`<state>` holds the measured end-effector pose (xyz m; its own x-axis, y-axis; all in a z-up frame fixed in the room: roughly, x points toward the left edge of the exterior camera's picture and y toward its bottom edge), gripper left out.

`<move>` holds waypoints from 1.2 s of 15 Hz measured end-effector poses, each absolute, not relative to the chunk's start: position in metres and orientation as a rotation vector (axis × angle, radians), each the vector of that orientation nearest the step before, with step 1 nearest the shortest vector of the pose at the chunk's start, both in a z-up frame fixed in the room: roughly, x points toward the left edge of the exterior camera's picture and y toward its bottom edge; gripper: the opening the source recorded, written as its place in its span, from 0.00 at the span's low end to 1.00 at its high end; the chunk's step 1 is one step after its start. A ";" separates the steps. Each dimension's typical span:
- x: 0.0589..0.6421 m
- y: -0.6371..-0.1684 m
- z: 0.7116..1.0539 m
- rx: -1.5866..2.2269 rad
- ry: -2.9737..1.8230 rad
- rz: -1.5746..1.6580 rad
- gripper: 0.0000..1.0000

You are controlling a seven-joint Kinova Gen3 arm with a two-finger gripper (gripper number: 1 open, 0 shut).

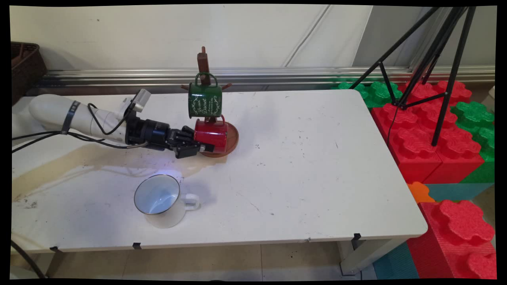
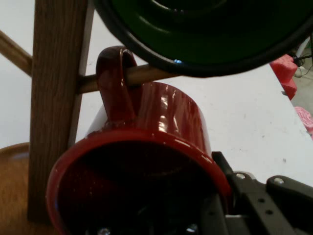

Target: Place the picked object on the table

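A red mug (image 1: 212, 136) (image 2: 166, 117) hangs low on a wooden mug tree (image 1: 203, 63) (image 2: 56, 98), its handle looped over a peg (image 2: 142, 74). My gripper (image 1: 200, 147) (image 2: 210, 196) reaches in from the left and is shut on the red mug's rim, with one finger (image 2: 222, 171) outside the wall and the other hidden inside the mug. A green mug (image 1: 204, 101) (image 2: 205, 34) hangs on a higher peg just above. The tree's round wooden base (image 1: 233, 138) rests on the white table (image 1: 317, 158).
A white enamel mug (image 1: 160, 202) stands upright on the table in front of the arm, handle to the right. A brownish shadow (image 1: 79, 158) runs under the arm. A dark basket (image 1: 23, 63) stands back left. Foam blocks (image 1: 431, 130) and a black tripod (image 1: 435, 59) stand right of the table.
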<state>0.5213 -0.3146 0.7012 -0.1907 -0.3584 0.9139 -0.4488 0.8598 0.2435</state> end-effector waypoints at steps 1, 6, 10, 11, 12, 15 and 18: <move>0.521 -0.315 0.702 0.608 -1.799 0.087 0.00; 0.521 -0.310 0.707 0.579 -1.793 0.061 0.00; 0.519 -0.303 0.712 0.554 -1.793 0.036 0.00; 0.518 -0.300 0.714 0.544 -1.795 0.027 0.00; 0.518 -0.298 0.715 0.538 -1.796 0.022 0.00; 0.519 -0.291 0.720 0.516 -1.802 0.005 0.00; 0.521 -0.286 0.724 0.499 -1.810 -0.005 0.00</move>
<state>0.5205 -0.2855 0.7241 -0.2101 -0.3361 0.9181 -0.3306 0.9082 0.2568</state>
